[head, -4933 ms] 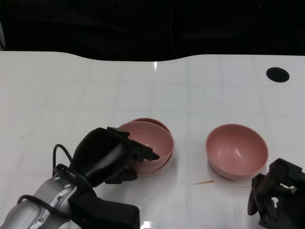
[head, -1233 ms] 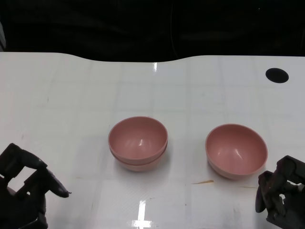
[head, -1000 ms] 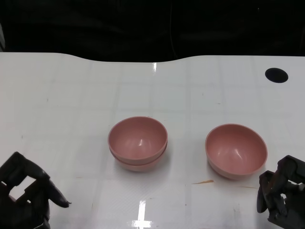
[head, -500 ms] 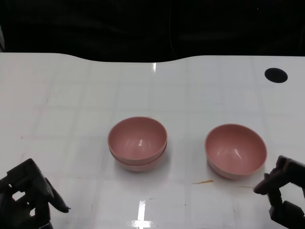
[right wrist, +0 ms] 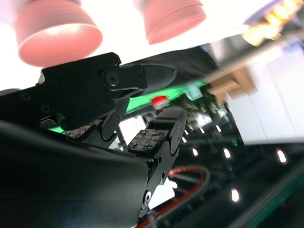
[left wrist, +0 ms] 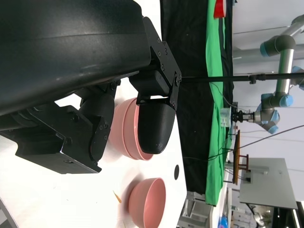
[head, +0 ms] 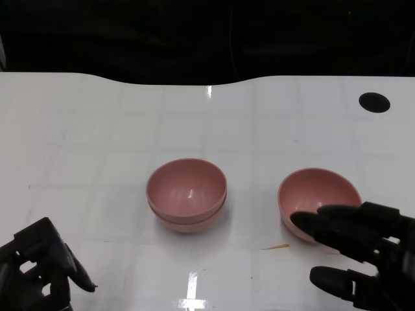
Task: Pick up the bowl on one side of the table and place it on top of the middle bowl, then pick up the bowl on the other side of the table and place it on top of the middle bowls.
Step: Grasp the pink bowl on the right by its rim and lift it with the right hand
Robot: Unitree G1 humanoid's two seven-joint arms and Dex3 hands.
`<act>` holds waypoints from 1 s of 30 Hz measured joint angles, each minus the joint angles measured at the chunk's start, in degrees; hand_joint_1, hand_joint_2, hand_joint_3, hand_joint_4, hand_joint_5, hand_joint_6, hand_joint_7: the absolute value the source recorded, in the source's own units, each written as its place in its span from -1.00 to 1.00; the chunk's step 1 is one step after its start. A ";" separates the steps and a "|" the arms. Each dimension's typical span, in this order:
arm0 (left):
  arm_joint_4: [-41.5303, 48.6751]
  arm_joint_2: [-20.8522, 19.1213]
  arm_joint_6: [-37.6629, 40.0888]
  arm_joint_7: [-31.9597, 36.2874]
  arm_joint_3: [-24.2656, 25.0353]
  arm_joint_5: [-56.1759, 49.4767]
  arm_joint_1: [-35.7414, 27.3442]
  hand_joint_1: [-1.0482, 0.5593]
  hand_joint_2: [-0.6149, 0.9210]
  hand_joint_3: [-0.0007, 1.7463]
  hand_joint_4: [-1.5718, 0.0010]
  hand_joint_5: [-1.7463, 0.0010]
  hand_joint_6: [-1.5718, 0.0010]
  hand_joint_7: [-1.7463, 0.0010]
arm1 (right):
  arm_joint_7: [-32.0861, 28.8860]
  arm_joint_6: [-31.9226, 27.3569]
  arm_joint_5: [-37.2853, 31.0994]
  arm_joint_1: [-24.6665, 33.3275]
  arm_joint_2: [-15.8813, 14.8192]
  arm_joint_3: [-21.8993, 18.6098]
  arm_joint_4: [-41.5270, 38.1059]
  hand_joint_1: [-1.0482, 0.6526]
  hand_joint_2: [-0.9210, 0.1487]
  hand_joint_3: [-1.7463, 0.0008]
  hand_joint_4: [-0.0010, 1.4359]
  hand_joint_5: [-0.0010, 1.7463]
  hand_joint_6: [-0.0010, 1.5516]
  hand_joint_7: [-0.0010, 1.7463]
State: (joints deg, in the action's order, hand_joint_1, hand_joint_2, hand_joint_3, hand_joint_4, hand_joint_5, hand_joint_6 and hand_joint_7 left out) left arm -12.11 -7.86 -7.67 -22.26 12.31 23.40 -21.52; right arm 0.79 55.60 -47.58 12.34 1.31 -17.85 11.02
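Right hand (head: 360,249) spread open, empty — fingertips seemingly just short of side bowl (head: 316,197).

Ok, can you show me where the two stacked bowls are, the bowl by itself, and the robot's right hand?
stacked bowls (head: 187,189), head view, inside of the top bowl
single bowl (head: 314,189), head view, inner wall
right hand (head: 363,249), head view, middle of the hand
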 measured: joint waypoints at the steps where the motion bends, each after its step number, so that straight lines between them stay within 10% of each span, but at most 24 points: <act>1: 0.10 0.00 -0.12 -0.06 0.01 -0.01 0.01 0.74 0.80 0.57 -0.35 -1.00 0.05 -1.00 | -0.59 -1.77 -1.82 0.08 -0.48 0.53 1.17 -0.71 -1.00 0.74 -0.17 -1.00 -0.37 -1.00; 16: 1.50 -0.03 -2.66 -0.47 0.00 -1.90 0.13 0.73 0.76 0.56 -0.31 -1.00 0.10 -1.00 | 2.41 -28.81 -16.06 -6.85 -13.50 14.98 5.76 -0.85 -1.00 0.92 -0.17 -0.96 -0.38 -0.97; 30: 1.58 -0.06 -3.14 -0.45 0.03 -2.28 0.04 0.74 0.78 0.54 -0.29 -1.00 0.12 -1.00 | -0.13 -40.09 -16.99 -11.85 -20.22 25.02 -2.89 -0.82 -1.00 0.88 -0.07 -0.97 -0.27 -0.97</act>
State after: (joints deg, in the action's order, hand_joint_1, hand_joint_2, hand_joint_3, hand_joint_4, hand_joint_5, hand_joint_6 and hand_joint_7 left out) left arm -10.53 -7.91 -10.81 -22.71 12.34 21.13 -21.48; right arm 0.65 15.52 -64.57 0.49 -18.91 7.17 8.13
